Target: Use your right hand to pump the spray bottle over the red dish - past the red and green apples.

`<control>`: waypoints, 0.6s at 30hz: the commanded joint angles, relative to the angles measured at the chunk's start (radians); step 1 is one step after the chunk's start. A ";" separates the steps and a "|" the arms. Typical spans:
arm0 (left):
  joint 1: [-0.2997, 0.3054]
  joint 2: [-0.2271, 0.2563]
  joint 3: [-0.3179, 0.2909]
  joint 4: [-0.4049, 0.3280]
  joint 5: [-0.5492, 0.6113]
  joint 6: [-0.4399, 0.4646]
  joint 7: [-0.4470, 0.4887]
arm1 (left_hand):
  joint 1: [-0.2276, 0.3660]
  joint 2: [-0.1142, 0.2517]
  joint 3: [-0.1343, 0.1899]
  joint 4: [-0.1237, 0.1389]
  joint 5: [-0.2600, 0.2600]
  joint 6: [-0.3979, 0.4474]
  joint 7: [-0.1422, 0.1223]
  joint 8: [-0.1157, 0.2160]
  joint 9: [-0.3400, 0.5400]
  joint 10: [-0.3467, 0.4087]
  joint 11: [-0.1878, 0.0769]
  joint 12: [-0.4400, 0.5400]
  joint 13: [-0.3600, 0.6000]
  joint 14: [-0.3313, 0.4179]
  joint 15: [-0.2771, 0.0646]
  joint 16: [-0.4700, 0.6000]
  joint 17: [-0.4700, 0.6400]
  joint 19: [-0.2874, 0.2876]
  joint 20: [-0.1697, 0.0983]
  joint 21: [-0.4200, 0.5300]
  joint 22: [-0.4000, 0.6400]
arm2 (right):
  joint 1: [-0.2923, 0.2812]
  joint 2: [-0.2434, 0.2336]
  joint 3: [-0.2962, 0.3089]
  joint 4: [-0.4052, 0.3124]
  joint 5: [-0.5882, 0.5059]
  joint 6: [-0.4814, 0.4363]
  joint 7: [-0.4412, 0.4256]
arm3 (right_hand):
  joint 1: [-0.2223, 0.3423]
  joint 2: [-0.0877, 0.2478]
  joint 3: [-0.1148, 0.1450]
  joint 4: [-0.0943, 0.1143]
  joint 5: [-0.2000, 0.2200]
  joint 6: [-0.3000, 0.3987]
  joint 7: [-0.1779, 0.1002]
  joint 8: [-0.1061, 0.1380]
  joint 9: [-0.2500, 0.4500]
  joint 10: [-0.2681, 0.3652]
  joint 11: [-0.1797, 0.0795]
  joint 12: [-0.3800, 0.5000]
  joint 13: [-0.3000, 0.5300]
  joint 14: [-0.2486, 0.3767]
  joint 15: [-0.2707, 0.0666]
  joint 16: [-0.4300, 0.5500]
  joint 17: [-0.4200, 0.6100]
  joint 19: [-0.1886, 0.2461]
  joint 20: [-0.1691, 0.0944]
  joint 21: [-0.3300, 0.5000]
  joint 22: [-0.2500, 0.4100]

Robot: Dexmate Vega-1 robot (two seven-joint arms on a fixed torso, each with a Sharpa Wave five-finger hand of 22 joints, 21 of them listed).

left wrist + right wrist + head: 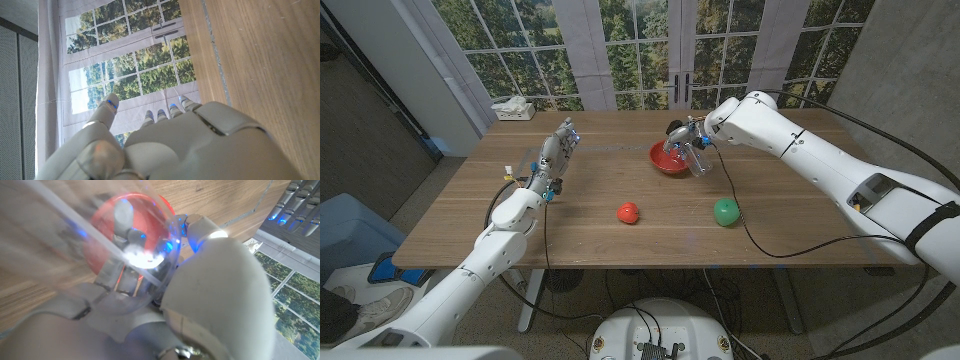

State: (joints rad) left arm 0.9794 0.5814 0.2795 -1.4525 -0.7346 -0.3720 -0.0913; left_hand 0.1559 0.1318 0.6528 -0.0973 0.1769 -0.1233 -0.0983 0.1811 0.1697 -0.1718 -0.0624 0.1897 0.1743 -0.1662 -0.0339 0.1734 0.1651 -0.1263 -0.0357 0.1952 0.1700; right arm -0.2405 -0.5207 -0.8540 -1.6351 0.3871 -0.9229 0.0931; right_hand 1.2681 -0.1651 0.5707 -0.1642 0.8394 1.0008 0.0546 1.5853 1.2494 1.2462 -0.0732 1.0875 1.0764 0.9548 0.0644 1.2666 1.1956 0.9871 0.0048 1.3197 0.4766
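The left hand is standing on its edge over the wooden table, well to the left of the red dish, with its fingers stretched out toward the window and nothing in its grasp; in the left wrist view the same hand is reaching along the table's edge with its fingers slightly apart. A white tissue box is sitting at the table's far left corner, well away from the red dish. The red apple is lying nearer the robot than the red dish and a little to its left, and the green apple is lying nearer the robot and to the dish's right, the two apples apart from each other. The right hand is gripping the clear spray bottle, tilted, at the red dish's right rim; in the right wrist view the hand is wrapping the bottle, with the dish showing red through the blurred plastic.
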 commanded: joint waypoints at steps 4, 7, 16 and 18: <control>-0.013 0.000 0.007 0.001 0.007 0.010 0.000 | 0.012 0.026 0.001 -0.008 -0.001 -0.004 0.001 0.003 0.003 -0.076 0.001 0.000 0.003 -0.122 -0.061 0.003 0.002 -0.006 -0.065 -0.004 0.002 | -0.069 -0.017 0.072 -0.027 0.033 0.044 -0.061 | 0.048 0.097 -0.061 0.000 -0.088 -0.125 0.019 -0.055 -0.026 -0.091 -0.045 -0.134 -0.169 0.177 -0.267 0.324 0.062 0.101 -0.219 0.019 -0.030; -0.015 0.001 0.008 -0.002 0.008 0.013 0.000 | 0.012 0.027 0.001 -0.008 -0.001 -0.003 0.001 0.003 0.003 -0.076 0.000 0.000 0.003 -0.122 -0.061 0.003 0.002 -0.006 -0.065 -0.004 0.003 | -0.075 -0.022 0.074 -0.041 0.030 0.038 -0.077 | 0.084 0.110 -0.090 -0.005 -0.133 -0.339 -0.053 -0.205 -0.128 -0.124 -0.027 -0.130 -0.173 0.149 -0.267 0.327 0.064 0.081 -0.224 0.037 -0.032; -0.016 0.003 0.009 -0.011 0.014 0.015 0.005 | 0.012 0.028 -0.001 -0.010 -0.001 -0.001 0.001 0.003 0.003 -0.074 -0.001 0.001 0.003 -0.120 -0.062 0.003 0.003 -0.004 -0.065 -0.004 0.003 | -0.104 -0.041 0.104 -0.064 0.052 0.066 -0.085 | 0.163 0.136 -0.126 -0.006 -0.194 -0.442 -0.065 -0.481 -0.425 -0.209 -0.003 -0.073 -0.077 0.107 -0.264 0.330 0.065 0.057 -0.228 0.051 -0.035; -0.017 0.003 0.010 -0.012 0.013 0.016 0.004 | 0.012 0.028 -0.001 -0.010 -0.001 -0.001 0.000 0.003 0.003 -0.074 -0.001 0.001 0.003 -0.121 -0.063 0.003 0.003 -0.005 -0.064 -0.004 0.003 | -0.114 -0.048 0.111 -0.075 0.055 0.079 -0.088 | 0.165 0.136 -0.128 -0.004 -0.196 -0.436 -0.063 -0.499 -0.447 -0.210 -0.002 -0.077 -0.087 0.104 -0.263 0.330 0.065 0.055 -0.229 0.050 -0.036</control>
State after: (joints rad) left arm 0.9671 0.5819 0.2864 -1.4542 -0.7273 -0.3608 -0.0913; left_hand 0.1559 0.1317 0.6498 -0.1001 0.1769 -0.1233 -0.0982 0.1811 0.1697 -0.1718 -0.0624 0.1897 0.1743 -0.1662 -0.0340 0.1734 0.1651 -0.1263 -0.0357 0.1952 0.1700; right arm -0.3134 -0.5477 -0.7810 -1.6775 0.4189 -0.8840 0.0291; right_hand 1.2941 -0.1561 0.4469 -0.1697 0.6504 0.5637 -0.0093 1.1077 0.8264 1.0408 -0.0753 1.0098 0.9936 0.9252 0.0134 1.2669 1.1951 0.9481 -0.0344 1.3660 0.4388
